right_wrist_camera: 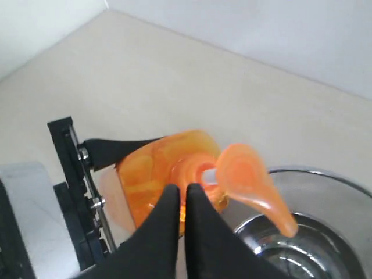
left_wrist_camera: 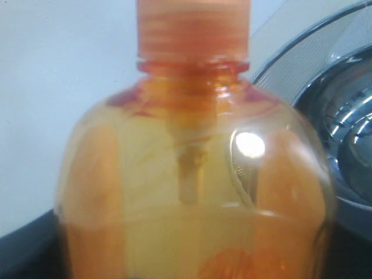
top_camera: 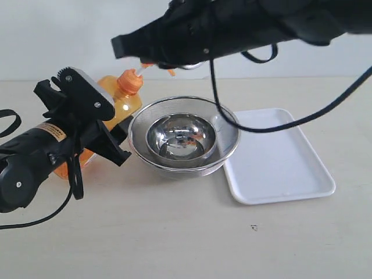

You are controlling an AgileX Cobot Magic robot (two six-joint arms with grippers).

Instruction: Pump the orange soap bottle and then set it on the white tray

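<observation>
Your left gripper (top_camera: 93, 113) sits nearest, at 8 o'clock of the exterior view. Its jaws are clamped on the body of the orange soap bottle (top_camera: 125, 107). This grasp appears to steady the bottle so that a downward push does not tip it.

The bottle stands on the table (top_camera: 174, 232) at 9 o'clock of the steel strainer bowl (top_camera: 139, 139), just beside its rim and leaning slightly toward it. The spout of the pump head (right_wrist_camera: 250, 180) reaches out over that rim. Judged from this, the placement is meant to let dispensed soap fall into the smaller steel bowl (top_camera: 180, 136) nested inside.

The white tray (top_camera: 279, 157) lies flat at 3 o'clock of the strainer, touching or just under its edge. It carries nothing, so the placing step is not yet done.

High up, your right arm reaches across from 2 o'clock. The right gripper (right_wrist_camera: 181, 197) is clenched on nothing, fingertips pressed together just beside the pump stem. A closed pincer gives you a blunt point to press with. Whether it actually bears on the pump head cannot be told from these views.
</observation>
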